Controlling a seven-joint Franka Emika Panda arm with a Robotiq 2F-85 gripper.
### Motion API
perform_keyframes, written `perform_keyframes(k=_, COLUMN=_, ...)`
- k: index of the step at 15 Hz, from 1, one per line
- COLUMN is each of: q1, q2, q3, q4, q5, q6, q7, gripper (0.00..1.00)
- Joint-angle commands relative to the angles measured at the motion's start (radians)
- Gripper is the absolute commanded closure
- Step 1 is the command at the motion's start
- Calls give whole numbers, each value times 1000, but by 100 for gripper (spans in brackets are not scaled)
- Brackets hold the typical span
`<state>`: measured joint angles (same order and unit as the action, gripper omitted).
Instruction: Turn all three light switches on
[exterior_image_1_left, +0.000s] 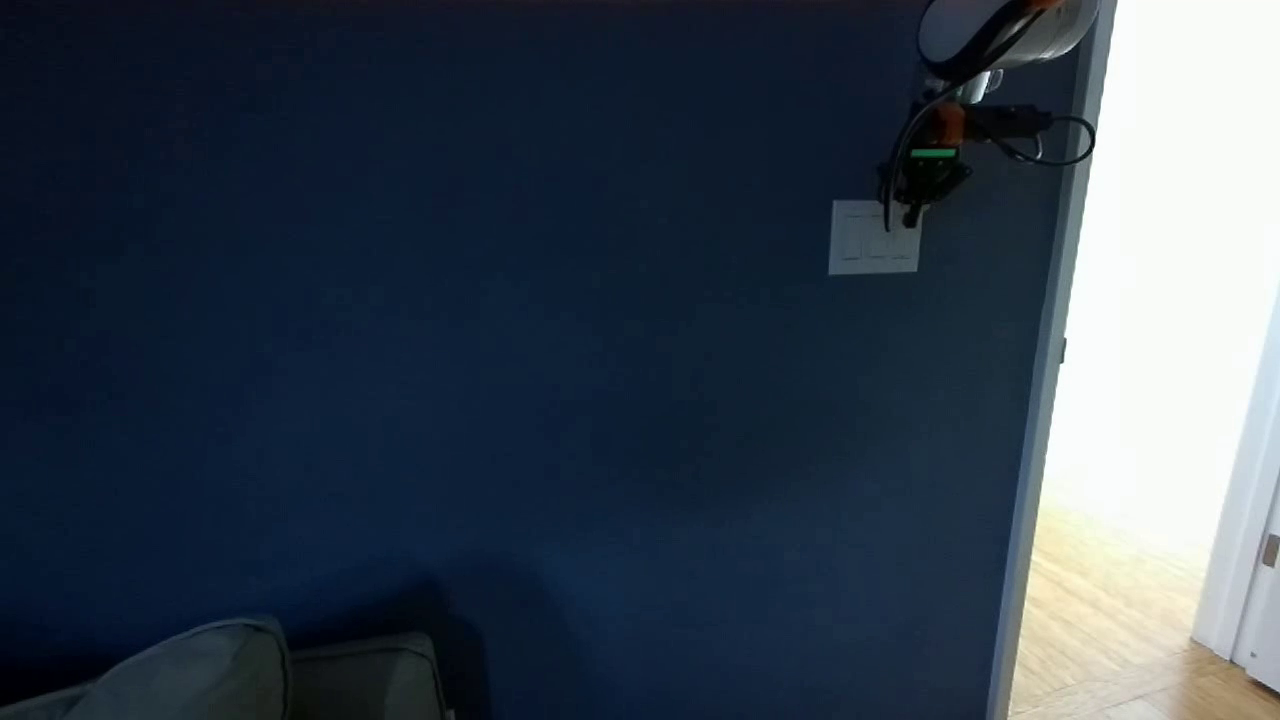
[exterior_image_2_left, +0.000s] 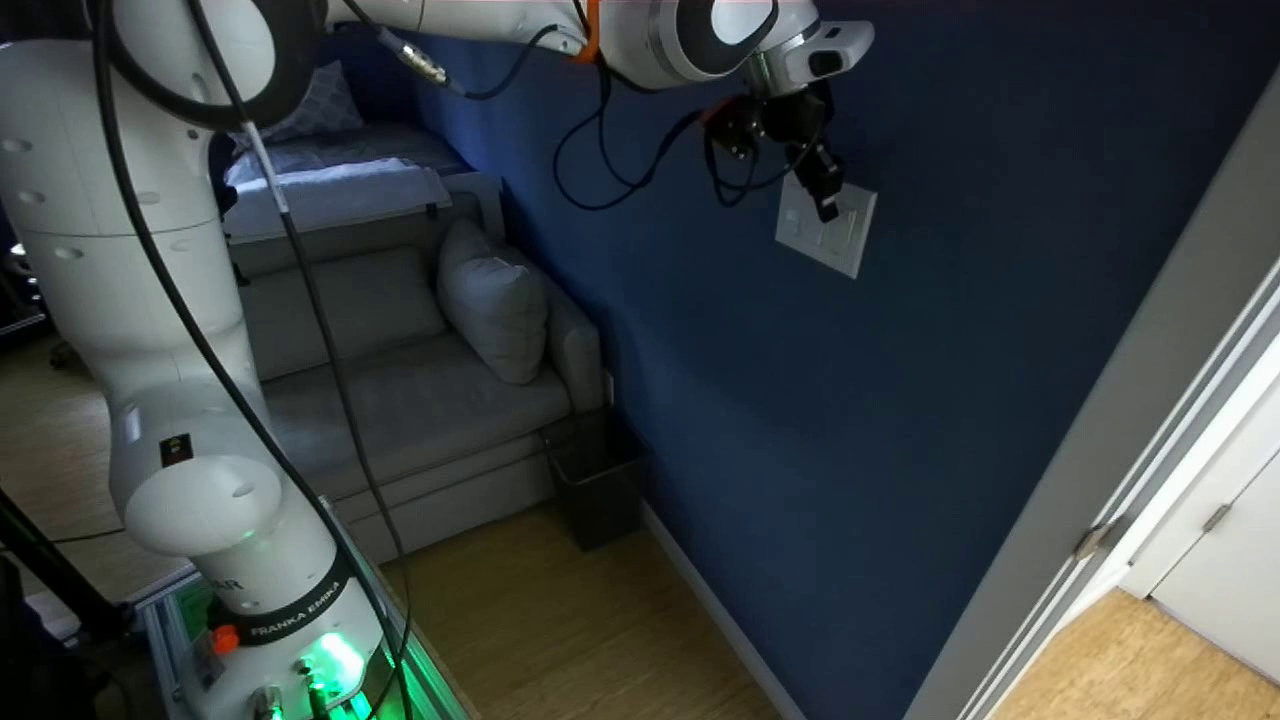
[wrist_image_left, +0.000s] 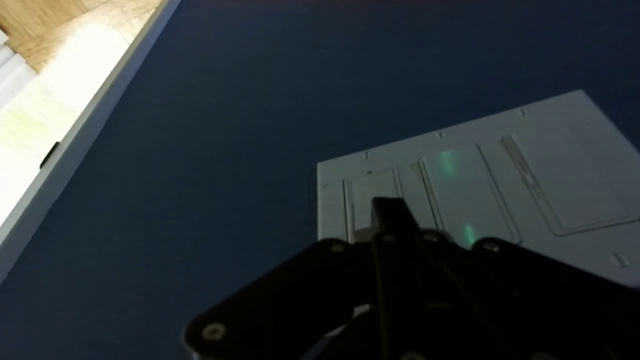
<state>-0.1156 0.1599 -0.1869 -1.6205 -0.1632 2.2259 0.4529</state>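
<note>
- Gripper (wrist_image_left: 387, 202): fingers pressed together into one narrow tip, pinching nothing that I can see.
- Wall plate (wrist_image_left: 514, 190): mounted on the blue wall (exterior_image_1_left: 500, 350) near the door frame (exterior_image_2_left: 1115, 430); it carries the three switches side by side.
- Doorway-side switch (wrist_image_left: 372, 190): my tip lies across its face in the wrist view; whether they touch, I cannot tell.
- Middle switch (wrist_image_left: 467, 195) and far switch (wrist_image_left: 585, 180): beyond the tip; which way any rocker leans is too faint for me to read.
- Risk, aim: so slim a tip in dim light leaves little margin; a slight sideways error could put my push on the plate between rockers, or on the wrong half, toggling nothing.
- Risk, force: pushing on after a rocker bottoms out could stall the arm or crack the plate.
- Risk, snagging: the black cable (exterior_image_2_left: 600, 207) hanging by the wrist could catch during sideways moves.
</note>
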Motion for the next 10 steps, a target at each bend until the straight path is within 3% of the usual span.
perform_keyframes(k=1, q1=-4, q2=14, q3=-6, q4=3, q5=-29, q6=25, q7=-12, gripper=100)
perform_keyframes(k=10, q1=-2, q2=31, q3=-11, q4=9, q5=-42, q6=60, q7=-56, gripper=100)
